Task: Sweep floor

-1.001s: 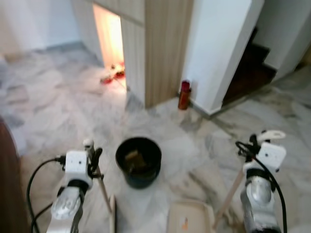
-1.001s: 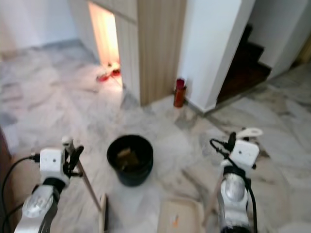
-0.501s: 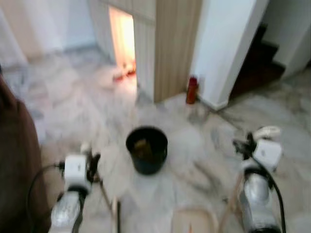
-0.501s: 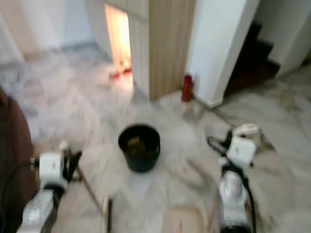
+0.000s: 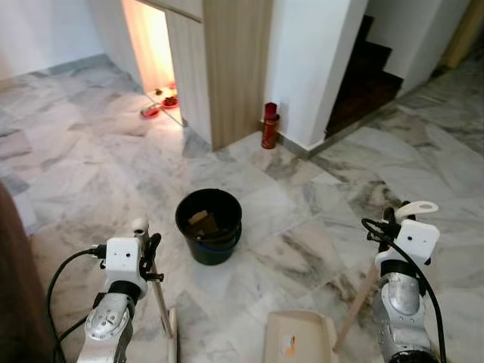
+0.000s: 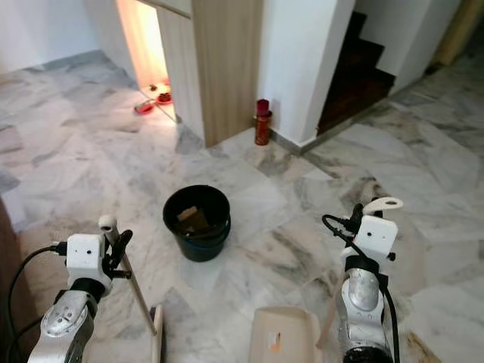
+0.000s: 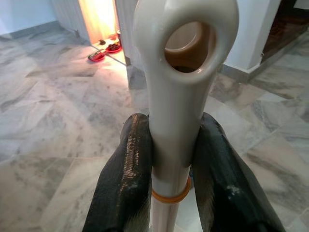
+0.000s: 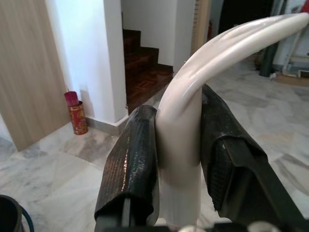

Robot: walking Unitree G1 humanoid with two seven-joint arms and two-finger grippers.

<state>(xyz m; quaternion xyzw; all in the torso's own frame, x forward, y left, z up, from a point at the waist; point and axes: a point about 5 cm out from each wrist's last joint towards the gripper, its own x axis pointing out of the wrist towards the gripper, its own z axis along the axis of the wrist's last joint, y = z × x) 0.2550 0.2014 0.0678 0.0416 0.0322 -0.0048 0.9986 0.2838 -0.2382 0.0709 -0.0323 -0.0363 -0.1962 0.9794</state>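
My left gripper (image 5: 148,253) is shut on the cream broom handle (image 7: 169,96) just below its end with the hanging hole. The stick slants down to the broom head (image 5: 172,336) at the bottom edge of the left eye view. My right gripper (image 5: 389,228) is shut on the curved cream top of the dustpan handle (image 8: 227,41). That wooden stick (image 5: 355,302) runs down to the cream dustpan (image 5: 299,340) on the marble floor between my arms. A black bucket (image 5: 208,224) with scraps inside stands just ahead of both grippers.
A red canister (image 5: 269,125) stands at the foot of a white wall beside a wooden panel (image 5: 231,60). Dark stairs (image 5: 363,76) rise at the back right. Red items (image 5: 159,106) lie by a lit doorway. A brown edge (image 5: 11,287) fills the near left.
The whole picture has shifted and sharpened as the camera moved. Both grippers keep the same hold on their handles, and the bucket stays in place.
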